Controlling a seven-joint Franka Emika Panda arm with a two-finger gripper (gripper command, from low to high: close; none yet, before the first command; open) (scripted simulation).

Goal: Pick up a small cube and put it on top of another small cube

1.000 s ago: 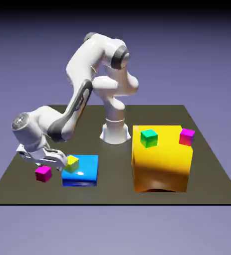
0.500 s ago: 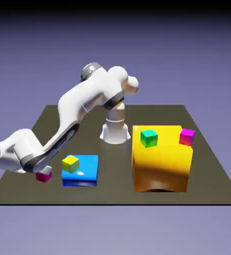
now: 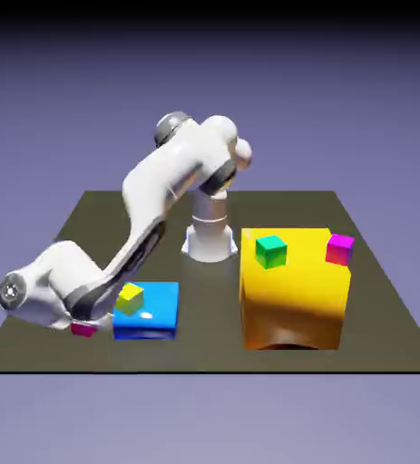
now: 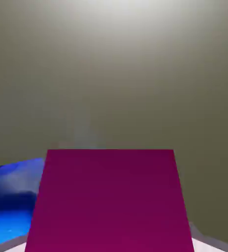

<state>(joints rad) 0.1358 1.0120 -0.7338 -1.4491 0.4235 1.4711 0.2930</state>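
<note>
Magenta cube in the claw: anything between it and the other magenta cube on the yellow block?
Yes. The blue block with the yellow cube sits between the held magenta cube and the tall yellow block carrying the target cube; the green cube sits there too.

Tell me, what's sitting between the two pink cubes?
In the exterior view, between the magenta cube under the arm and the magenta cube on the yellow block sit the blue block, yellow cube and green cube.

Dark olive-brown table (image 3: 376,272) is sitting before a plain blue-violet backdrop (image 3: 340,91), which is shading to near black along the top edge. Light is falling from above, glossing the table surface. In the hand view, the table (image 4: 115,74) is filling most of the frame, brightening toward the top.
</note>
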